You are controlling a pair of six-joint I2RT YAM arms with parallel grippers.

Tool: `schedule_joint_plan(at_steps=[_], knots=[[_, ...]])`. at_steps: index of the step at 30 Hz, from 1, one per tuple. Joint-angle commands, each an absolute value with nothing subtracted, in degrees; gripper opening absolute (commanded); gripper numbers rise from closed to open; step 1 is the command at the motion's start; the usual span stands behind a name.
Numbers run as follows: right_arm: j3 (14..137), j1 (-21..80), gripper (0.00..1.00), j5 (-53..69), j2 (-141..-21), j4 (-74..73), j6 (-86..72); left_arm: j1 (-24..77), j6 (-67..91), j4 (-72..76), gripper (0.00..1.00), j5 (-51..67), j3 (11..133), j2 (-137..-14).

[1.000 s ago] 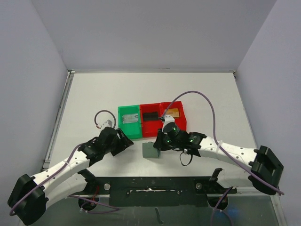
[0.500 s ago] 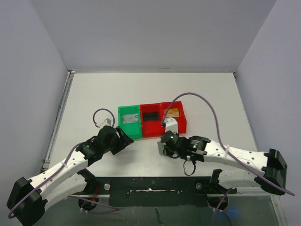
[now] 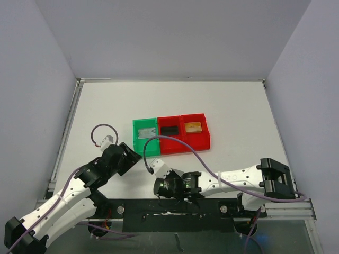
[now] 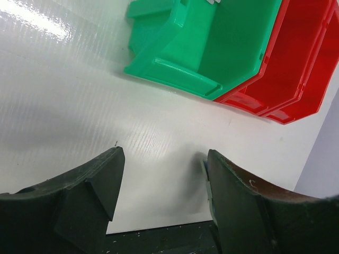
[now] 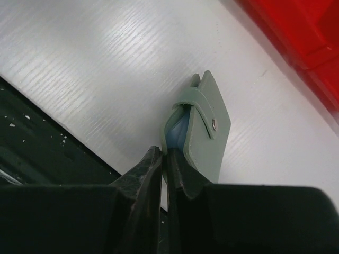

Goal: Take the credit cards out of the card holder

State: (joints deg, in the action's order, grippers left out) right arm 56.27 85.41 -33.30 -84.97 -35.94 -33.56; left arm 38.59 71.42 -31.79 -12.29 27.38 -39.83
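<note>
Our right gripper (image 5: 167, 159) pinches the folded grey-green card holder (image 5: 209, 121), six o'clock of the red plastic bins (image 3: 185, 146). Our left gripper (image 4: 161, 174) gapes empty, and the cards seemingly are not yet out.

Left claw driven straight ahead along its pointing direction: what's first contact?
Probably the green bin, at its near wall; the open left claw points at it over bare table. Depth unclear.

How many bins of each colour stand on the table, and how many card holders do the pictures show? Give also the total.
green bin: 1
red bins: 2
card holder: 1
Total: 4
</note>
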Motion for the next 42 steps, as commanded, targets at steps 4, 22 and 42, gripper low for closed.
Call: schedule_joint_plan(at_steps=[4,22,42], knots=[[59.0,87.7,0.29,-28.1,-86.7,-34.6,-34.2,38.4,72.4,-30.5,0.63,-11.9,28.2,-38.8],[31.1,55.3,0.65,-15.7,-52.2,-33.0,-66.8,44.3,57.9,-16.9,0.59,-0.1,34.9,-57.9],[16.0,46.2,0.55,-6.3,-54.1,-6.9,-77.3,59.2,53.1,-15.0,0.51,-2.9,48.4,-80.7]])
